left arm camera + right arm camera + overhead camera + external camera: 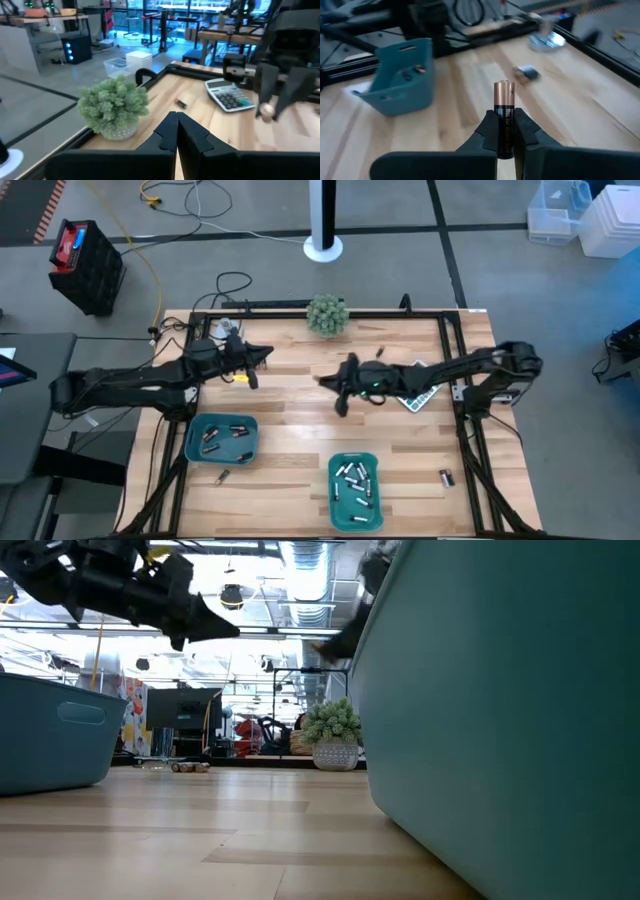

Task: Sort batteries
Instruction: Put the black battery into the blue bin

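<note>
Right gripper (504, 131) clamped on dark battery with coppery end (503, 117), held upright between fingers, above mid tabletop (300, 385), well left of grey calculator (418, 397). Left gripper (176, 134) fully closed, nothing held, raised over far left tabletop near small potted plant (327, 314). Dark batteries in left teal tray (221, 438); silvery-white batteries in near teal tray (355, 491). Loose batteries on wood: one by left tray (223, 476), one near right edge (446, 477), one by calculator.

Low view: a teal tray (500, 710) wall fills the right side, hiding the worktop behind it. Battery (503, 120) lower end shows in front of the right gripper (504, 131) fingers. Tray contents blurred.
</note>
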Robot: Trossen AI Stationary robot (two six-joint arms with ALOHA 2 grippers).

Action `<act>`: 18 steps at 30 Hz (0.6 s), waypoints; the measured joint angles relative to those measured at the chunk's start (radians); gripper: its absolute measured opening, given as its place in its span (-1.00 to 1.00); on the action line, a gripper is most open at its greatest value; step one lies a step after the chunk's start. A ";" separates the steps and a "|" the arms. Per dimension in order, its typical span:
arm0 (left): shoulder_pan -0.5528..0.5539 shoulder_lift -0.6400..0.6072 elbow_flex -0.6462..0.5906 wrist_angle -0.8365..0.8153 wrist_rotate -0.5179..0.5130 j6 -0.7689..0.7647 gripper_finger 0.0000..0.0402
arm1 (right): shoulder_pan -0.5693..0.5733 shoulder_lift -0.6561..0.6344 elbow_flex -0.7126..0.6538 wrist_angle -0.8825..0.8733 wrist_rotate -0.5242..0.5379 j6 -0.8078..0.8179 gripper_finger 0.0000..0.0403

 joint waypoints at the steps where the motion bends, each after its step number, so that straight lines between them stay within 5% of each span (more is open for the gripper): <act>1: -0.006 -0.020 0.000 -0.014 0.001 0.000 -1.00 | 0.012 0.030 0.037 0.001 0.000 -0.020 -0.88; 7: -0.061 -0.151 0.000 -0.069 -0.015 0.003 -1.00 | 0.064 0.232 0.269 0.000 -0.014 -0.122 -0.88; 18: -0.142 -0.306 0.000 -0.185 -0.076 0.006 -1.00 | 0.086 0.585 0.725 -0.027 -0.254 -0.177 -0.88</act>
